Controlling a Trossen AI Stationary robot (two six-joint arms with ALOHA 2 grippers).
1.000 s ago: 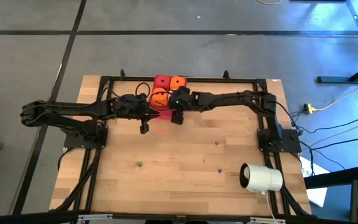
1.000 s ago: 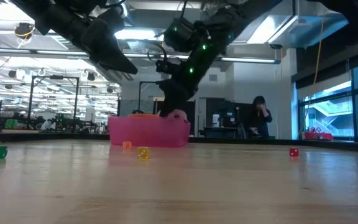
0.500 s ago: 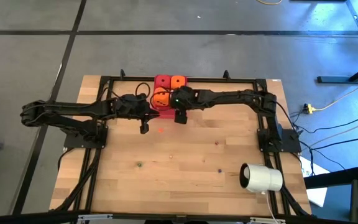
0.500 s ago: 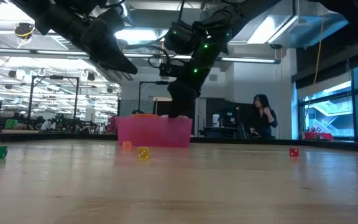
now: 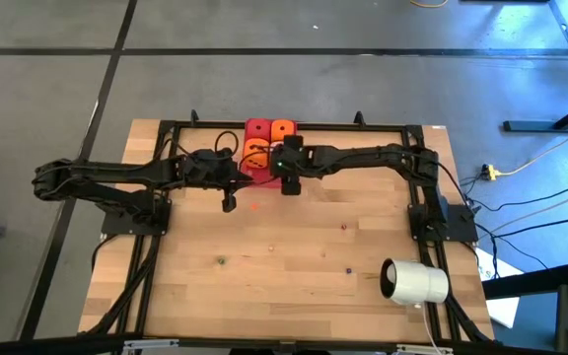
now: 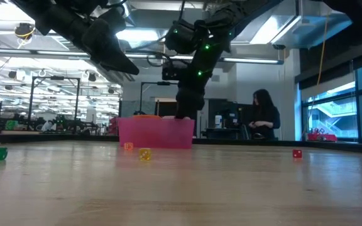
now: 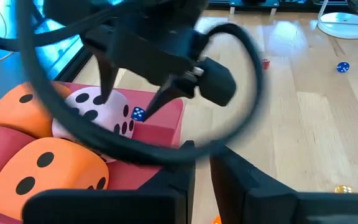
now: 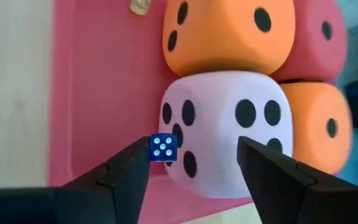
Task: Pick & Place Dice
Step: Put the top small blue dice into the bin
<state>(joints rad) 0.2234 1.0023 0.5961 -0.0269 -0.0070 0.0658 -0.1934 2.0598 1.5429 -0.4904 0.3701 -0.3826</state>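
Observation:
Four large soft dice sit in the pink tray [image 8: 98,81] at the table's far middle: a pale pink one [image 8: 229,130], two orange [image 8: 229,31] [image 8: 319,124], one red [image 8: 319,37]. My right gripper [image 8: 194,155] hangs open over the tray, pointing down, one finger over the pale pink die and the other at its edge without touching it. A tiny blue die [image 8: 163,147] sits right at one fingertip [image 8: 138,158]. My left gripper [image 7: 202,155] is shut and hovers beside the tray's near left corner [image 5: 230,200]. My right gripper has one fingertip [image 7: 151,107] right beside the tiny blue die [image 7: 138,113], coming from above over the tray. I cannot tell whether it touches the die or whether the die lies on the tray floor.
Tiny dice lie scattered on the wood: green [image 5: 220,260], yellow [image 6: 144,154], orange [image 6: 128,146], red [image 5: 343,226], blue [image 5: 348,268]. A white cylinder [image 5: 414,282] lies near the right near corner. A person [image 6: 263,113] is in the room behind the table.
My right gripper has shifted a little toward the table's right over the tray, and its arm now stands more upright. The pink tray has slid slightly toward the right as well. My left arm has kept still.

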